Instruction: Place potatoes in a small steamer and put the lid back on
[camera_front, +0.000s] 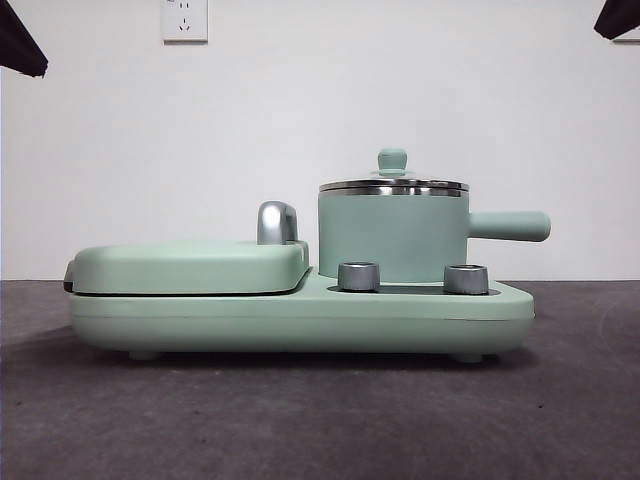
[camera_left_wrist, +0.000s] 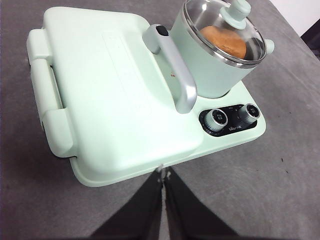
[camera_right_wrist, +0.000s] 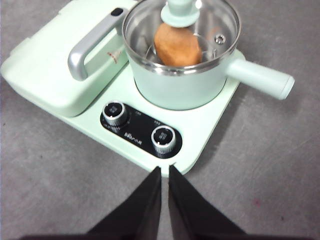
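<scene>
Both grippers hang clear of the work: left gripper (camera_left_wrist: 163, 172) has its jaws pressed together on nothing, above the cooker's (camera_front: 300, 315) front edge by the flat cover (camera_left_wrist: 110, 90); right gripper (camera_right_wrist: 164, 170) likewise closed and empty, above the corner beside the knobs (camera_right_wrist: 163, 137). You can log the potato (camera_right_wrist: 177, 45) inside the steamer (camera_front: 393, 235), resting on a wire rack, with the lid (camera_front: 393, 185) seated on the steel rim; the task reads as complete. Risks from here, as judgement: if you bring either arm down or across, a jaw could clip the steamer's side handle (camera_right_wrist: 260, 77) or the lid's knob and shift the lid off; from the front its seating looks level, but the far rim is hidden, so a slight tilt cannot be excluded. Count: one potato, one steamer, one lid, two knobs, one chrome cover handle (camera_left_wrist: 172, 67).
</scene>
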